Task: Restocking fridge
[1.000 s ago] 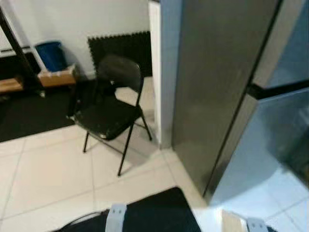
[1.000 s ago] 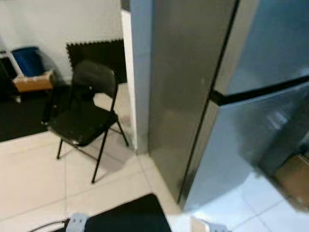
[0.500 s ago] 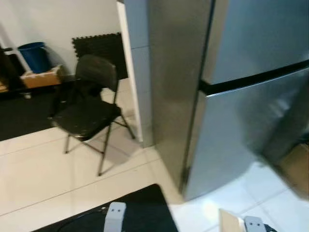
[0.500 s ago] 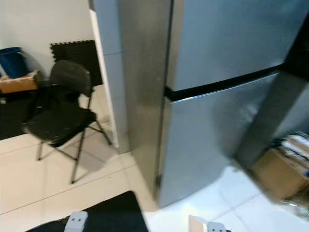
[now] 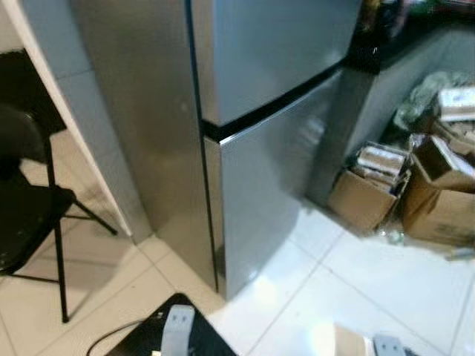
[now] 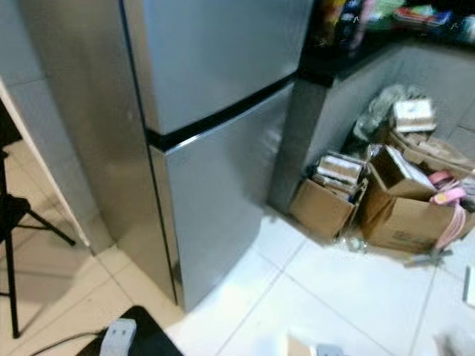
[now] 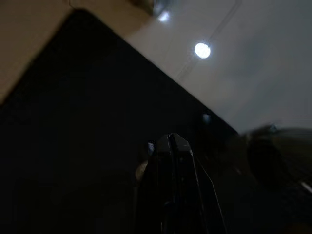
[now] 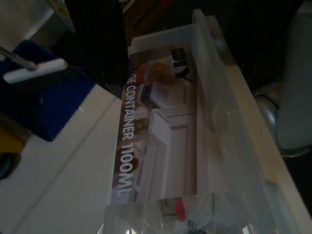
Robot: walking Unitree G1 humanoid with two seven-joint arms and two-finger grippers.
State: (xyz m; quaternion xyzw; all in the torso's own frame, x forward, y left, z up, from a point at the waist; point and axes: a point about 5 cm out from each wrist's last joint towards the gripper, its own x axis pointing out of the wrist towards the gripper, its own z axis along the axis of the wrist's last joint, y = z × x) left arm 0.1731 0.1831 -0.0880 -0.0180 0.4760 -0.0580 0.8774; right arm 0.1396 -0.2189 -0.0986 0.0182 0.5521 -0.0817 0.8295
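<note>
A tall stainless-steel fridge [image 5: 267, 148] with two doors stands in front of me, both doors closed, a dark gap between the upper and lower door. At the lower edge of the left eye view, my left arm's silver wrist [image 5: 175, 332] hangs over a black flat surface [image 5: 148, 345]. In the dark left wrist view my left gripper [image 7: 170, 140] is shut with nothing in it. A clear plastic container [image 8: 170, 141] labelled "CONTAINER 1100ML" lies right in front of the right wrist camera. Its pale corner [image 5: 347, 341] shows beside my right wrist [image 5: 387, 345].
A black folding chair [image 5: 26, 215] stands left of the fridge by a white pillar [image 5: 70, 104]. Open cardboard boxes [image 5: 367, 189] full of clutter sit on the white tiled floor [image 5: 356, 282] to the right, under a dark counter [image 5: 382, 48].
The camera has swung to the right: the fridge front is now in the middle, the chair has slid to the left edge and the boxes have come into view. The arms have moved a little.
</note>
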